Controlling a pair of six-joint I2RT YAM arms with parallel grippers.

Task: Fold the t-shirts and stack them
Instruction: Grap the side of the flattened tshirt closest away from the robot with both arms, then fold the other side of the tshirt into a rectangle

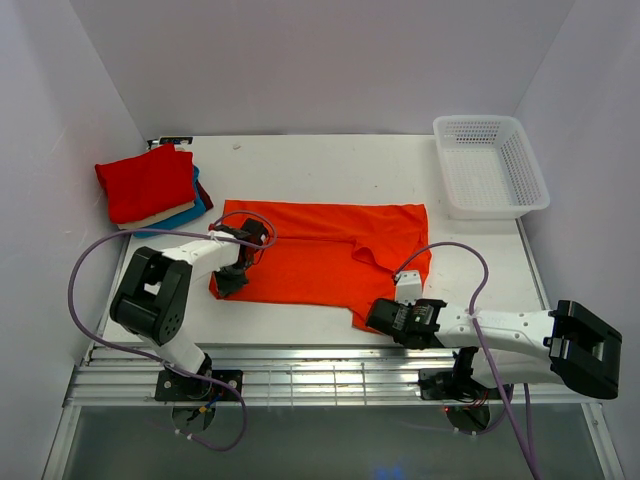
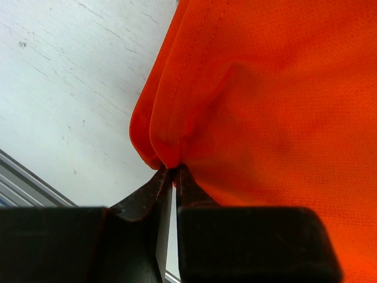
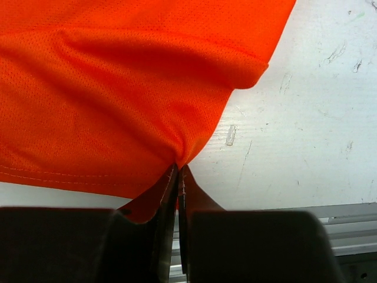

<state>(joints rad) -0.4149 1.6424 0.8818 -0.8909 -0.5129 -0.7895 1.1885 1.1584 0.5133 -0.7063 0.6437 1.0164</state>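
The left gripper (image 2: 172, 172) is pinched shut on the near left corner of the bright orange mesh-cloth t-shirt (image 1: 320, 255), the right gripper (image 3: 178, 170) on its near right corner. Each holds only a thin tip of fabric, so an uneven lift could slip a corner free and skew the fold. The shirt spreads away from both claws across the white table (image 1: 330, 165), its far left corner close to the red-topped folded stack (image 1: 148, 183).

Centre of white bench (image 1: 300, 165): orange cloth t-shirt (image 1: 320, 255), spread. Far-left corner: stack of folded cloth t-shirts (image 1: 150, 185), red uppermost. Far-right corner: white plastic mesh basket (image 1: 495, 207).
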